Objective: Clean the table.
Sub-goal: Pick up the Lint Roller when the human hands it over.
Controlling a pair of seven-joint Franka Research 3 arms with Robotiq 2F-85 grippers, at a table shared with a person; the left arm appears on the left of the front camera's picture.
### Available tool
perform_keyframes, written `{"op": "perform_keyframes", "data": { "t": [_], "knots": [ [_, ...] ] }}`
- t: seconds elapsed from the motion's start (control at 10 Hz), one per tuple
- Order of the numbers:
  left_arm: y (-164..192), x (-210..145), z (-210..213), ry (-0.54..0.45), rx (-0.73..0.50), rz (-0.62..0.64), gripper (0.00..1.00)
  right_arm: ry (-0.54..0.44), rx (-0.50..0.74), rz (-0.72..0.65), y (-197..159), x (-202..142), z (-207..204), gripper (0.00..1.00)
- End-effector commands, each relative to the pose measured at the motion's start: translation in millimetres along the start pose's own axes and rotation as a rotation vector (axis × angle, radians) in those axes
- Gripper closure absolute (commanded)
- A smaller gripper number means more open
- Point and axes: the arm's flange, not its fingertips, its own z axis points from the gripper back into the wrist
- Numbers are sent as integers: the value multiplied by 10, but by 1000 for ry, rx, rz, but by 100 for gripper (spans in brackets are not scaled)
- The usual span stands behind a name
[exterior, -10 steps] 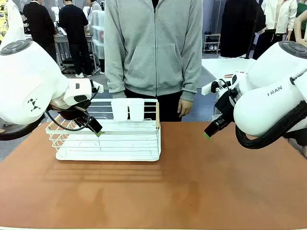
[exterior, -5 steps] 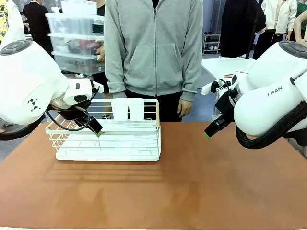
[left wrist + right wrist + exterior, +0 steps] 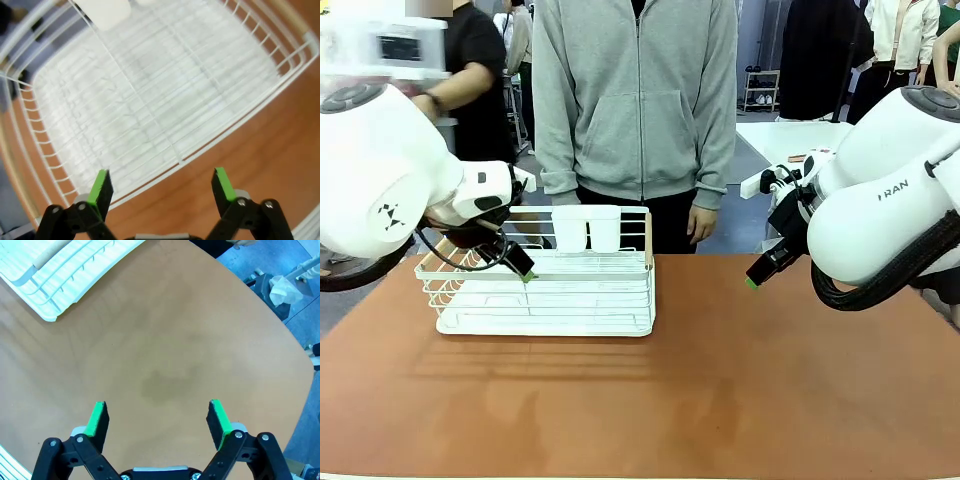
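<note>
You are seeing a white wire rack (image 3: 580, 300) sitting left of centre, with two white cups (image 3: 570, 228) standing side by side at its far rail. A person in a grey hoodie (image 3: 635, 100) is standing just behind it, and a white side table (image 3: 775, 135) is showing farther back on the right.

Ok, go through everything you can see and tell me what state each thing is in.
left tool: open, holding nothing, over the rack's near rim.
right tool: open, holding nothing, above the table.
rack: upright on the table.
cups: two, side by side at the rack's far side.
table: carries the rack.
</note>
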Motion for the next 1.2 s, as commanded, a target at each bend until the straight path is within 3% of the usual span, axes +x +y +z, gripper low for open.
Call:
{"op": "perform_keyframes", "data": {
  "t": [0.0,0.2,0.5,0.7,1.1],
  "knots": [
    [17,250,506,-56,-96,48,0,-9,16,-77,-86,186,271,0],
    [91,348,1001,-87,-277,143,0,-23,93,-197,-302,387,729,0],
    [434,107,1663,-118,-599,249,0,-35,348,-473,-811,383,1270,0],
    [702,-255,1929,-201,-775,312,0,-46,551,-613,-1149,189,1503,0],
    [1337,-1350,2091,-331,-971,546,0,-96,898,-893,-1967,-622,1729,0]
  ]
}}
